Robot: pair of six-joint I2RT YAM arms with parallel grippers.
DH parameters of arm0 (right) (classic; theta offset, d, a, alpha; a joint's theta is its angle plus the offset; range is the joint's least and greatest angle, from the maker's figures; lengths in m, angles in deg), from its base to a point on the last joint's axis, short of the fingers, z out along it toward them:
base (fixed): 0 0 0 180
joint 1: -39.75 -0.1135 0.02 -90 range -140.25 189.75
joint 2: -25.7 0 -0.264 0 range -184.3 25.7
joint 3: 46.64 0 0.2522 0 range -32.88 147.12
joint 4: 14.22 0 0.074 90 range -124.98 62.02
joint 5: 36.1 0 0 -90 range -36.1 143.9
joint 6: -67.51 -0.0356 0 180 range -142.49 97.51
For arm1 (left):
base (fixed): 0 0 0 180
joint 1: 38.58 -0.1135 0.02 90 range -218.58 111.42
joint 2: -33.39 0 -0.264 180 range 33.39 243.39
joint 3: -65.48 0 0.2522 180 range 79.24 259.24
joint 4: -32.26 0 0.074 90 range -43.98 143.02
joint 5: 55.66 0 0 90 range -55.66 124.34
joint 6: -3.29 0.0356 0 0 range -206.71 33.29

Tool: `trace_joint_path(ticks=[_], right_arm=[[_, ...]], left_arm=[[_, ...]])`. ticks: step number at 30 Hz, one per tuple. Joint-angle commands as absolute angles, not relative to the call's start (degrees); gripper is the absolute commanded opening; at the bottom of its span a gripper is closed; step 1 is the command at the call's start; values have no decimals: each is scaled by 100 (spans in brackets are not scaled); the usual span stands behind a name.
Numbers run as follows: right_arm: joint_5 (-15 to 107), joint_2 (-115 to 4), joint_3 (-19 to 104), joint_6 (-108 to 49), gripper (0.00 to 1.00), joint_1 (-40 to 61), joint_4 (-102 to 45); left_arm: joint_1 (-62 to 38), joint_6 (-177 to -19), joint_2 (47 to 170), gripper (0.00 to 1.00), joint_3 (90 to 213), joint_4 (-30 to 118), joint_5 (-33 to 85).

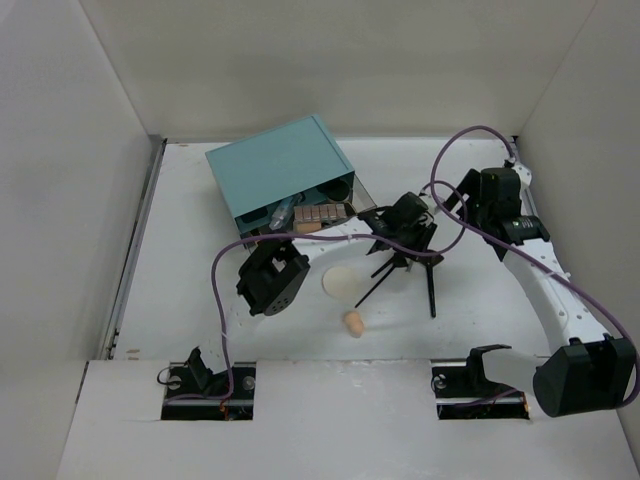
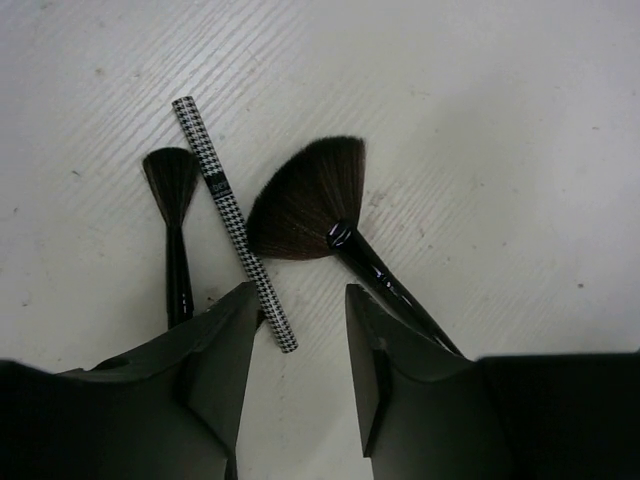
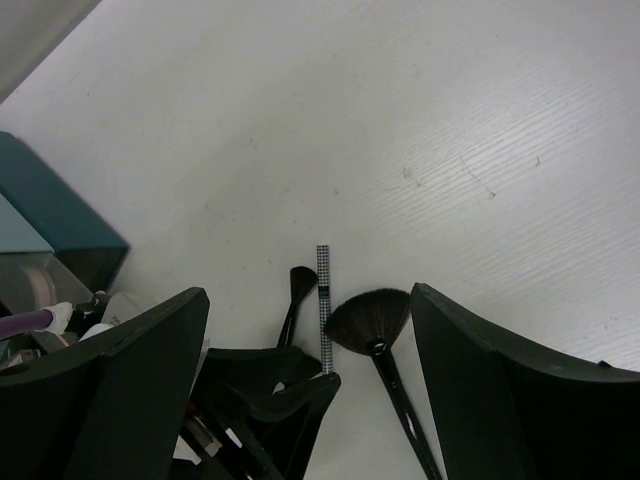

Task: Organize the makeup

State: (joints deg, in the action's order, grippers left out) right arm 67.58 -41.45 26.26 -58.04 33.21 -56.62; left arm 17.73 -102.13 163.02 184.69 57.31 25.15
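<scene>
Left arm: base at the counter's near edge, elbow folded left of centre, forearm reaching right to mid-counter.
Left gripper: pointing down at the surface, fingers apart, holding nothing.
Right arm: runs along the right edge, bending in near the far-right corner.
Right gripper: fingers spread wide, empty, just beyond the other gripper.
</scene>
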Motion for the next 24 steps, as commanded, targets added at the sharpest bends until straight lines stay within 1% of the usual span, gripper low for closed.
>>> trace_joint_path(ticks=[1,13,20,22,24], right_arm=[[6577,-4083,2663,-5853,88,3286,-5303],[6577,-4083,2636,-5844,88,3286,-5303],[6577,-4162,2663,-5844,88,3286,-5303],[6594,-4171,2671,-5844,88,3286,-5303],[6603,-4171,2680,-5835,88,3294,-5285]], left_arm=[[1780,-9928,16400,36,18673,6201,2835],[1876,-9840,16830,35,18805,6316,2915],[1955,-9778,16918,31,18752,6447,2976],[1982,-9708,16927,29,18708,6509,3160],[2034,-9577,16953,25,18708,6631,3397]])
